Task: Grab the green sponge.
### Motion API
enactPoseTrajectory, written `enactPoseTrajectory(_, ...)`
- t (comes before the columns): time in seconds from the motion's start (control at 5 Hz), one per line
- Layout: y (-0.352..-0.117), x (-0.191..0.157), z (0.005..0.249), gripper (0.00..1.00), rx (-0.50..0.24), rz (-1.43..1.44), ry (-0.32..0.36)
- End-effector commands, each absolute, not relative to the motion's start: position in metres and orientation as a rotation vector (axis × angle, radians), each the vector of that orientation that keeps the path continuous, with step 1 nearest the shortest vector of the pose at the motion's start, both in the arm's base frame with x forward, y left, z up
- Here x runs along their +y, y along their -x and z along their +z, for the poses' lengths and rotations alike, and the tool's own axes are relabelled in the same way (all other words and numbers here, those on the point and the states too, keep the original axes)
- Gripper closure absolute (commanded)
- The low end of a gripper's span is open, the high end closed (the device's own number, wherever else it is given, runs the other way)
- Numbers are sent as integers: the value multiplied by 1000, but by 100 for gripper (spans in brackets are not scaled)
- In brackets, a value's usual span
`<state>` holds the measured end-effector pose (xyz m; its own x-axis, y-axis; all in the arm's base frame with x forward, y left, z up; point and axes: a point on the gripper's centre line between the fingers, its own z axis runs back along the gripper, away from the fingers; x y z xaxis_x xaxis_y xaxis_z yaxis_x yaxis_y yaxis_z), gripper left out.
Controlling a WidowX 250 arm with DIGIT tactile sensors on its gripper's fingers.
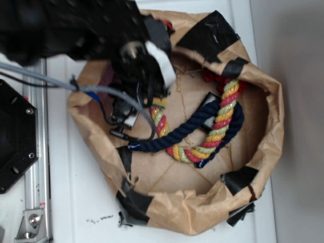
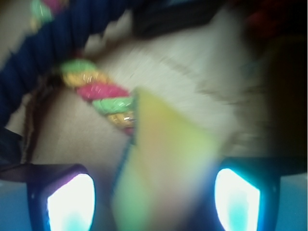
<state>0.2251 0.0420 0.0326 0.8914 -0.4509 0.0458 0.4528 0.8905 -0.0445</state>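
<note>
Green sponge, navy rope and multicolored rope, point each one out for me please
green sponge (image 2: 163, 168), wrist view, on its blurred yellow face between the fingers
navy rope (image 1: 167, 143), exterior view, on its lower curve
multicolored rope (image 1: 223, 119), exterior view, on its right-hand stretch

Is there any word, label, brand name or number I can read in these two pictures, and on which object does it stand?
None: no readable text in either view.
Paper bag, black tape, ropes: no print seen.
Green sponge in the wrist view: blurred, no lettering visible.
</note>
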Motion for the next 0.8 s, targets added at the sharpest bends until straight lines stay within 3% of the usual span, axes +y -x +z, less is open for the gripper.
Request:
enactPoseTrajectory(0.0, -245, 34, 24, 0, 20, -461, 28)
enactPoseTrajectory(0.2, -247, 33, 21, 100, 20, -462, 28)
enactPoseTrajectory(0.6, -247, 35, 29, 100, 7, -454, 22)
